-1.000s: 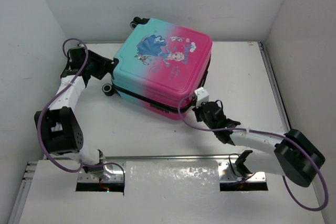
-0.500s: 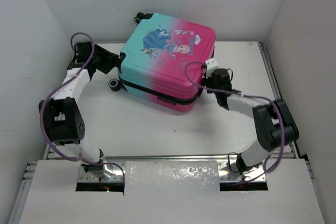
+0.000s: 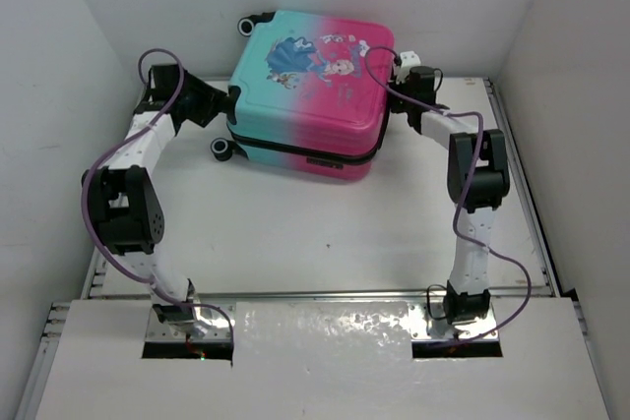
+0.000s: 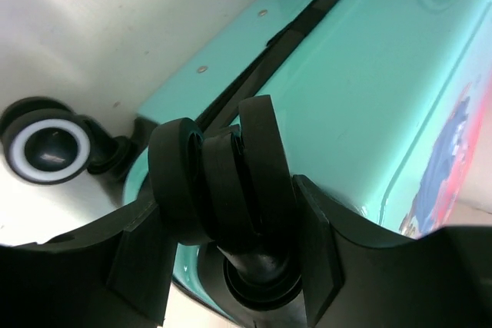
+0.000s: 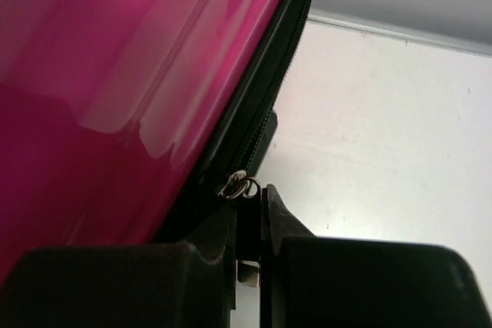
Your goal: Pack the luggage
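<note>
Luggage (image 3: pixel 310 95) shifted back; wrist views alone show left gripper (image 4: pixel 231 259) clamping wheel (image 4: pixel 223 174), right gripper (image 5: pixel 250 222) pinching zipper pull (image 5: pixel 242 187).

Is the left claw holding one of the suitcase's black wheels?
Yes, the left gripper is clamped on either side of a black wheel at a teal corner of the luggage.

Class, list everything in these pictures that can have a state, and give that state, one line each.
luggage: lid down, lying flat.
left gripper: closed around a black wheel of the luggage.
right gripper: shut on the zipper pull.
zipper pull: pinched at the luggage's side seam.
other wheel: free, not gripped.
</note>
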Motion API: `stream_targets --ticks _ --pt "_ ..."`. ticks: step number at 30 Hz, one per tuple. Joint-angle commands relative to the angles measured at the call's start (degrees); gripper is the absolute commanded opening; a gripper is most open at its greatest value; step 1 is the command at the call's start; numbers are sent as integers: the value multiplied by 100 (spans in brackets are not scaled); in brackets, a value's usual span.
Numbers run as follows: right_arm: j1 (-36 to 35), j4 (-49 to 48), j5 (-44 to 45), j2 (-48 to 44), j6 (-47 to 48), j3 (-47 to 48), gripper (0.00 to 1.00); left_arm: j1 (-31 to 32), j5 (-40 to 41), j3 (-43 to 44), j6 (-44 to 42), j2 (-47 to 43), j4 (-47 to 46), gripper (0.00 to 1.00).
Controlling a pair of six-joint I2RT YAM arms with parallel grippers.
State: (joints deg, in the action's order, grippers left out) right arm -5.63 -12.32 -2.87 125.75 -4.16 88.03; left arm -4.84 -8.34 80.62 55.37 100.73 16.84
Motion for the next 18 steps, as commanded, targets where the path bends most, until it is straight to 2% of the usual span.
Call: stream_targets --ticks 1,3,4,6,7,8,10,12,13,14,15,17,18 --pt "483 -1061 595 493 126 1029 0 -166 1492 242 -685 684 495 0" --pt "493 -1403 324 844 223 1146 0 -114 1580 488 -765 834 653 0" --pt "510 -1562 -130 967 197 1312 0 -105 1651 690 -817 895 697 0" --pt "510 -1380 -650 1354 -101 1672 0 -87 1686 771 -844 984 654 0" --pt "510 -1013 -949 1494 -259 2117 4 -78 1686 788 -879 993 610 0" --pt "510 -792 -1491 1670 -600 2357 25 -70 1625 850 -940 1001 540 0" --pt "501 -842 -1629 1681 -1267 2255 32 -43 1502 973 -1125 1010 557 0" --pt "493 -712 -1567 1593 -1630 2062 46 9 1249 1140 -1422 958 548 0" --pt "501 -632 -1637 1549 -1927 1991 48 36 1143 1210 -1520 914 601 0" --pt "501 -614 -1777 1488 -2078 1894 51 53 1115 1271 -1564 853 618 9" --pt "484 -579 -1882 1278 -2236 1615 53 88 1106 1281 -1669 756 619 42" --pt "440 -867 -2067 935 -2597 1070 53 194 1185 1403 -1758 440 741 67" --pt "405 -1139 -1964 481 -2694 397 53 229 1333 1482 -1854 239 837 99"
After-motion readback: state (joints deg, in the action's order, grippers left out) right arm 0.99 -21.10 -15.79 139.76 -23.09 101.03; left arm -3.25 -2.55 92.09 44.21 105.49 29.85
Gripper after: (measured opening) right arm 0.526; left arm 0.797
